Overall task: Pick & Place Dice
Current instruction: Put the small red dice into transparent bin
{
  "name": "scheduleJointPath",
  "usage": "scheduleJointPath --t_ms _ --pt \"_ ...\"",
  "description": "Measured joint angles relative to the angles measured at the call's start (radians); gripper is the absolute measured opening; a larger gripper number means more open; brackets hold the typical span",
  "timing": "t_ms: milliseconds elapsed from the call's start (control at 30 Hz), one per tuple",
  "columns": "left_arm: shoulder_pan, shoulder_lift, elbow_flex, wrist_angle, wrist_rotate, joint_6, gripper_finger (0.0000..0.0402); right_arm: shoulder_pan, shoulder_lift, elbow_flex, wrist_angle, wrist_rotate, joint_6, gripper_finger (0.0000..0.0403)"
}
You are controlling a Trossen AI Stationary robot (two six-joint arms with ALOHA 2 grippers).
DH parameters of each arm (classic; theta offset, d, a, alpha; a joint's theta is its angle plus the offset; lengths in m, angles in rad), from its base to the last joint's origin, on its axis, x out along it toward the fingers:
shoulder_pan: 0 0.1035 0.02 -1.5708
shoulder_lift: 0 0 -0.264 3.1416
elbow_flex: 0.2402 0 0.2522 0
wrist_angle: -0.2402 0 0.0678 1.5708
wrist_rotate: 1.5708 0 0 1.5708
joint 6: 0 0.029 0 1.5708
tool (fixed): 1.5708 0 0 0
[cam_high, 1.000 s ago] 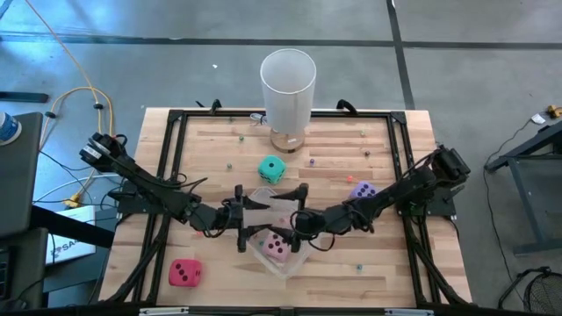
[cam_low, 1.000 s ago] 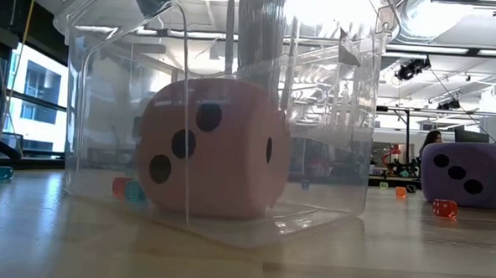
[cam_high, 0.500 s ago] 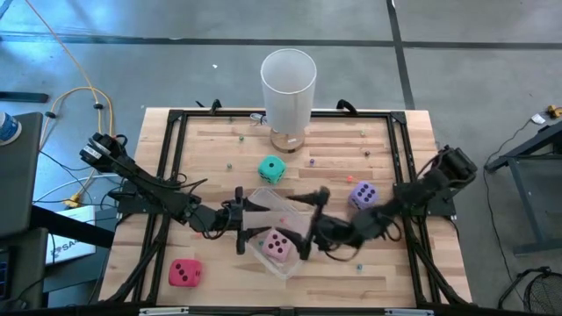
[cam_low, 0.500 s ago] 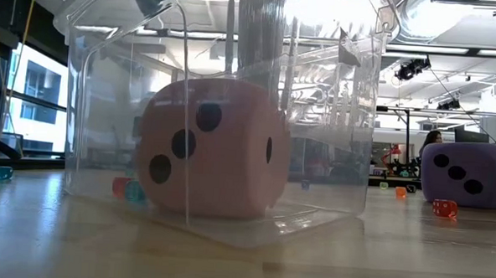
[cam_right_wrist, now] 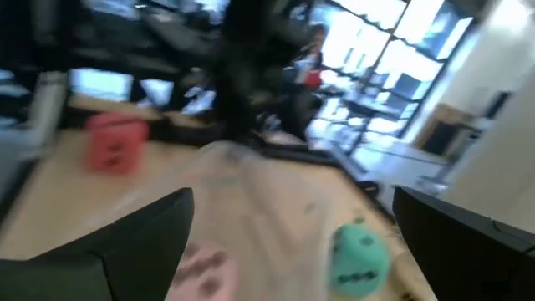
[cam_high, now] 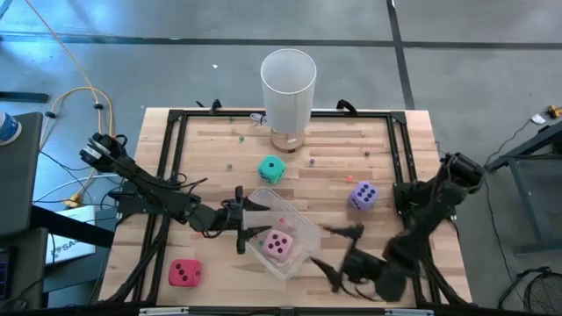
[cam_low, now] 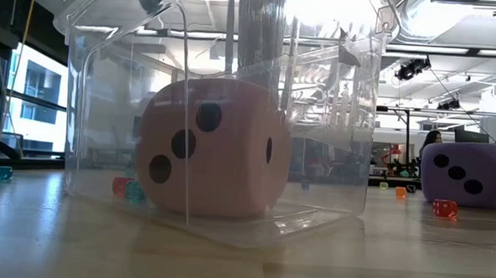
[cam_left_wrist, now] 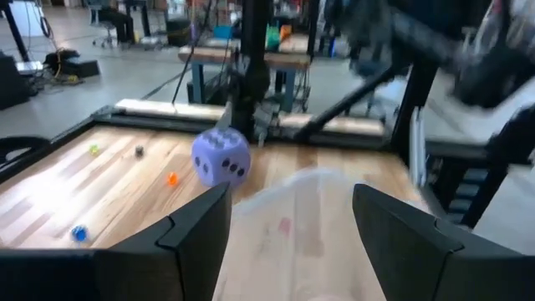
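Grey concrete floor (cam_high: 457, 53), yellow cable (cam_high: 75, 92), bright windows (cam_low: 32, 96), ceiling lights (cam_low: 410, 69).

Only a few printed letters could be read, on the white box at the left. The only other marks were the dark pips on the dice: the pink die (cam_high: 279, 245) showed five on top from above and three on its front face at counter level, the purple die (cam_high: 363, 194) four on top, and the red die (cam_high: 185, 273) four on top.
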Motion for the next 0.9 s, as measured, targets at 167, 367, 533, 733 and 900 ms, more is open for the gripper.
scheduleJointPath --t_ms 167,367,533,733,900 --pt "0.004 0.000 0.000 0.073 0.002 -0.004 0.0242 0.073 -0.008 -0.001 -0.435 -0.241 0.370 0.0400" --pt "-0.002 0.000 0.000 0.091 0.021 -0.104 0.0242 0.052 -0.008 -0.084 -0.791 -0.385 0.937 0.0400" --pt "-0.001 0.000 0.000 0.089 0.020 -0.106 0.0242 -0.002 -0.008 -0.158 -0.983 -0.313 1.404 0.0400" --pt "-0.001 0.000 0.000 0.094 0.022 -0.108 0.0242 -0.057 -0.008 -0.205 -1.107 -0.401 1.766 0.0400" --pt "0.011 0.000 0.000 0.110 0.011 -0.051 0.0242 -0.061 -0.008 -0.217 -1.000 -0.467 1.697 0.0400"
